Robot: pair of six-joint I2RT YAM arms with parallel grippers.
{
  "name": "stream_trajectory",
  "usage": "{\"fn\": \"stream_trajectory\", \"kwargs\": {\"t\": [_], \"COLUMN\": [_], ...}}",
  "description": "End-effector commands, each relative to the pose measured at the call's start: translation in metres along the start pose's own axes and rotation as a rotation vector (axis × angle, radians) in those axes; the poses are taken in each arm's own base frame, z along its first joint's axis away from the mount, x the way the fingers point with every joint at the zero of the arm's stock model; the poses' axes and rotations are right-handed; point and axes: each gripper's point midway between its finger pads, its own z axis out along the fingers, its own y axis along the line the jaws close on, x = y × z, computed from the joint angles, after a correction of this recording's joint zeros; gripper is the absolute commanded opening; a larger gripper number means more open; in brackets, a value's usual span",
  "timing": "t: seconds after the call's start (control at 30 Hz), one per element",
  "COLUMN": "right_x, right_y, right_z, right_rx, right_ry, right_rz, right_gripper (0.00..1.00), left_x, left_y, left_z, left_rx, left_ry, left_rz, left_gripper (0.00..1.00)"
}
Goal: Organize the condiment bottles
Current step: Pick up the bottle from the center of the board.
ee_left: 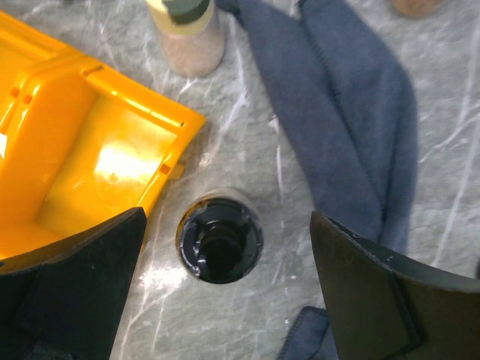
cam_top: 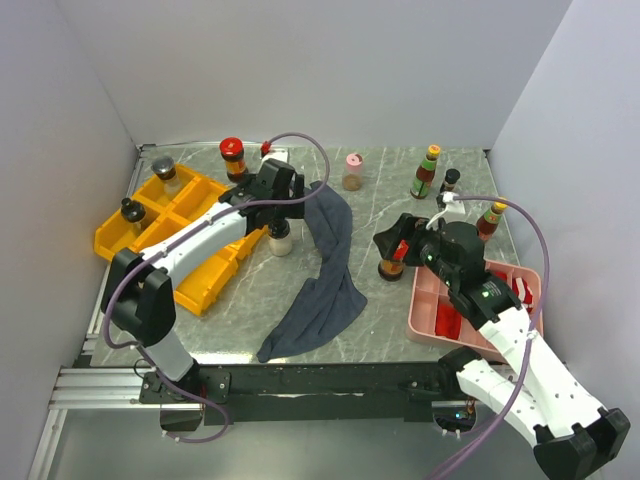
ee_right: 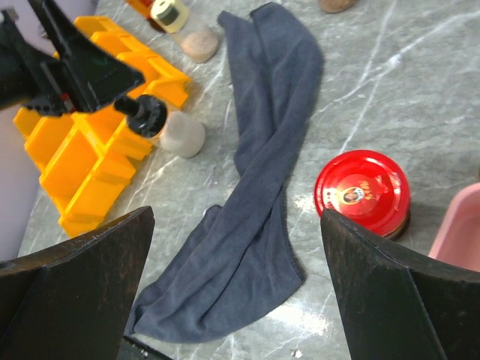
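Observation:
A small black-capped bottle (ee_left: 220, 241) stands on the marble table beside the yellow organizer (ee_left: 90, 150). My left gripper (ee_left: 229, 247) hangs open right above it, one finger on each side, not touching. From above, that bottle (cam_top: 281, 240) sits under the left gripper (cam_top: 278, 212). A red-lidded jar (ee_right: 362, 191) stands just beyond the right finger of my open, empty right gripper (ee_right: 236, 225). In the top view the right gripper (cam_top: 392, 238) hovers over this jar (cam_top: 392, 264). A second red-lidded jar (cam_top: 232, 155), a pink-capped shaker (cam_top: 352, 172) and slim sauce bottles (cam_top: 426, 172) stand at the back.
A grey-blue cloth (cam_top: 325, 270) lies crumpled mid-table between the arms. The yellow organizer (cam_top: 170, 235) holds a silver-capped shaker (cam_top: 163, 167) and a black-capped bottle (cam_top: 131, 210). A pink tray (cam_top: 430, 310) with red packets sits at the right. Another shaker (ee_left: 187, 34) stands past the left gripper.

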Motion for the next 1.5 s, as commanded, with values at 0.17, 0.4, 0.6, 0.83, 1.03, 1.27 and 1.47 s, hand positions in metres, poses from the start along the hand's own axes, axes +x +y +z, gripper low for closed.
{"fn": "stream_trajectory", "kwargs": {"t": [0.17, 0.4, 0.6, 0.83, 1.03, 1.27, 1.47], "right_x": [-0.015, -0.023, -0.023, -0.017, -0.014, -0.015, -0.014], "right_y": [-0.008, -0.011, -0.008, -0.01, -0.011, -0.01, -0.011], "right_z": [0.0, -0.008, -0.009, -0.004, -0.002, -0.003, -0.002], "right_rx": [0.067, 0.062, 0.046, 0.068, 0.076, 0.068, 0.075], "right_ry": [-0.067, -0.149, -0.153, -0.103, -0.084, -0.092, -0.084], "right_rz": [0.037, 0.053, 0.058, 0.048, 0.046, 0.045, 0.043], "right_gripper": [1.0, 1.0, 1.0, 1.0, 1.0, 1.0, 1.0], "left_x": [0.023, 0.037, 0.047, 0.054, 0.052, 0.044, 0.025], "left_y": [0.01, 0.006, 0.001, 0.002, 0.002, -0.002, -0.008], "left_z": [0.008, 0.019, 0.027, 0.031, 0.029, 0.017, -0.003], "left_rx": [-0.041, -0.031, -0.012, -0.017, -0.018, 0.013, 0.057], "left_ry": [0.041, 0.077, 0.102, 0.115, 0.114, 0.101, 0.072], "left_rz": [0.007, 0.0, -0.002, -0.003, -0.006, -0.038, -0.058], "left_gripper": [0.98, 0.99, 0.97, 0.82, 0.53, 0.13, 0.01]}}
